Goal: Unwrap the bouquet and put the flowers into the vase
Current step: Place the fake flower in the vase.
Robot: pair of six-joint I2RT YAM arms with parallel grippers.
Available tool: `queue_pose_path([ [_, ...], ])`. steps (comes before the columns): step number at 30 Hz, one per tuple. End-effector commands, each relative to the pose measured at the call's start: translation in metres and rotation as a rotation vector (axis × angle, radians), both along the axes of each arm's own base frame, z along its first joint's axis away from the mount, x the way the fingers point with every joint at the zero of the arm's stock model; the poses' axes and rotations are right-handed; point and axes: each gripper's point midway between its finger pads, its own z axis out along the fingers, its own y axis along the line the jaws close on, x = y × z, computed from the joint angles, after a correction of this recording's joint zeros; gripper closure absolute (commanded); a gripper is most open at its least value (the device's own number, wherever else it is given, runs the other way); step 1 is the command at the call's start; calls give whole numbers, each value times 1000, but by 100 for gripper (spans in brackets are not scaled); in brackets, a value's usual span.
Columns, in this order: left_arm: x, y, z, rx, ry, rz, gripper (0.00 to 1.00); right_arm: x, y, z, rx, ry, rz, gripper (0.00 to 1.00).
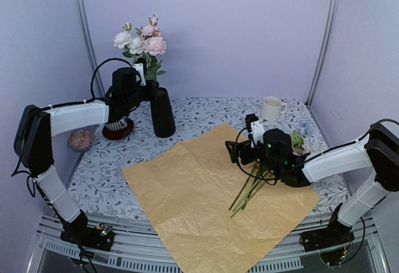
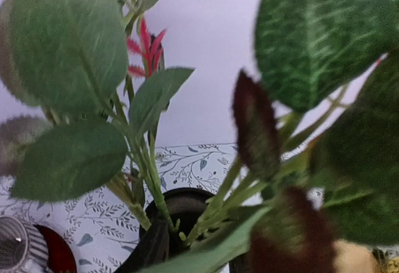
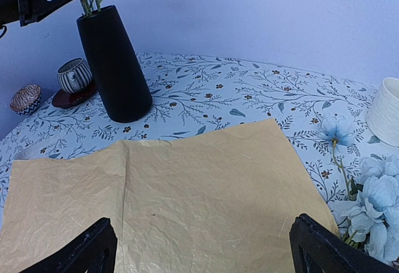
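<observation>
Left end effector [image 1: 141, 76] sits at the vase [image 1: 163, 112] mouth, right against the stems of the flowers [image 1: 144, 41] standing in it. Wrist view is all leaves, but its fingers are slightly apart. Right end effector [image 3: 202, 251] has fingers wide apart with nothing between them, low over the paper [image 3: 187, 186], well right of the vase and nearer the arm bases. Loose stems [image 1: 248, 189] lie on the paper under that arm. Blue blooms [image 3: 377, 201] lie on the desk [image 1: 206, 108] off the paper edge farthest from the vase, probably on those stems.

Handling, my read:
- Flowers: light and top-heavy. Stems are thin, smooth and springy, so likely to roll or slip in a pinch. Leaves look like veined fabric, soft, no use as a grip. Take hold mid-stem below the leaves, never on the heads, which would crush or pull off.
- Vase: matte black, rigid, tall, tapering to a narrow mouth. Little room left between the stems in it, and a sideways push near the top could tip it.
- Paper: tan kraft, crinkled, lying open and flat in front of the vase. Thin and likely slides on the floral-print desk cover, so stems may drag it.
</observation>
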Motion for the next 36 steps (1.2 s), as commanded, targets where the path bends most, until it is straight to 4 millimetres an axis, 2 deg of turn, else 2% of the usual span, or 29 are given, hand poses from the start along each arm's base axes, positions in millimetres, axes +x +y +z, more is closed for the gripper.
queue_pose_path([
  [1,-9,6,-12,-26,50,-2,61,2,5,9,12,-23,4,1],
  [6,-26,2,-16,-45,78,-59,49,3,5,8,9,-25,0,1],
  [11,-54,6,-21,-78,79,-96,36,3,4,8,5,-27,-4,1],
  [17,-86,15,-12,-106,57,-116,27,3,6,8,5,-26,0,1],
  [23,-113,22,-4,-135,33,-134,25,3,6,7,-4,-30,-4,1],
  [28,-122,28,-6,-126,28,-124,23,3,7,6,-9,-30,-3,1],
  [36,-117,20,-9,-91,40,-157,23,4,10,4,-19,-31,3,1],
])
